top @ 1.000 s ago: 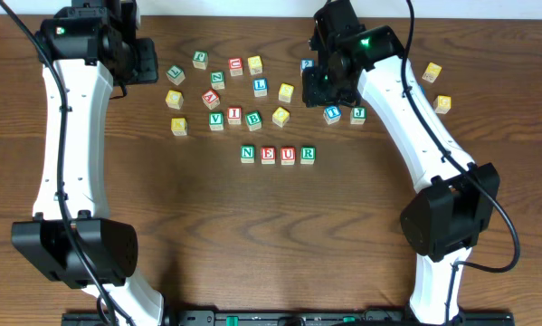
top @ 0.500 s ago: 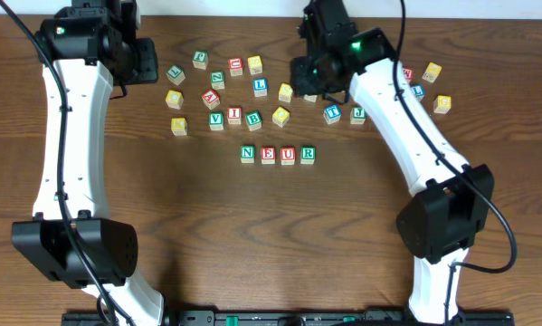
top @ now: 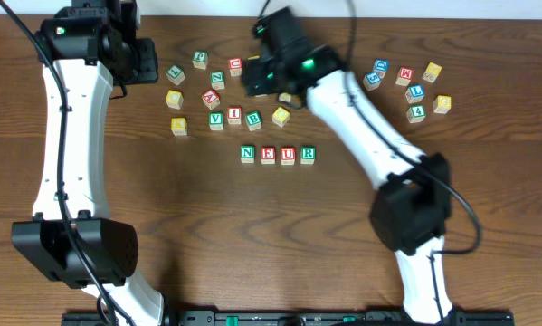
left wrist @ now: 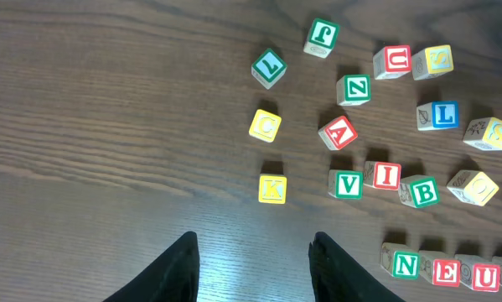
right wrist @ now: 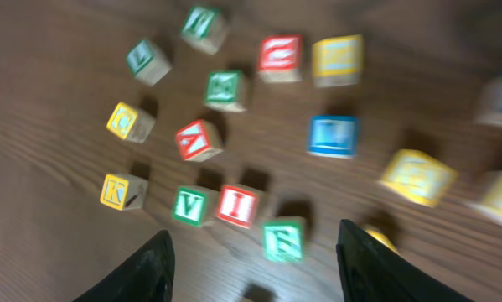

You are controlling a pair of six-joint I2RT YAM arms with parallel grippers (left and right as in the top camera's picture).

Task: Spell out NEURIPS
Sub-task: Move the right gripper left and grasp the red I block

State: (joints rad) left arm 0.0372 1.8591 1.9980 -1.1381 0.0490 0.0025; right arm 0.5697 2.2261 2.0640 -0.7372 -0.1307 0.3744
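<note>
Item: spelling job, four of seven letters placed. On the tabletop point(top: 207, 226) the green N point(top: 247, 154), red E point(top: 267, 155), red U point(top: 288, 155) and green R point(top: 308, 154) stand slightly apart in one straight row, in the same spot as a second ago. Change noted: my right arm has swung from the cubes on my right across to the loose cluster above the row. The right end effector point(right wrist: 255, 252) now hangs over that cluster. Its wrist view is smeared by the motion, but the jaws clearly stand wide with nothing between them. Next letter wanted: the red I cube point(right wrist: 237, 205), lying face-up between the green V cube point(left wrist: 349, 184) and the green B cube point(left wrist: 420, 191), close to both and just ahead of my open right fingers. Judgement: the swing is a reach for that I, which belongs directly after the R. The tight neighbours leave little room for the pads. Left end effector point(left wrist: 252, 252): partly spread, empty, hovering over bare wood beside the cluster, unmoved. P and final cube: not identified with confidence from here.
</note>
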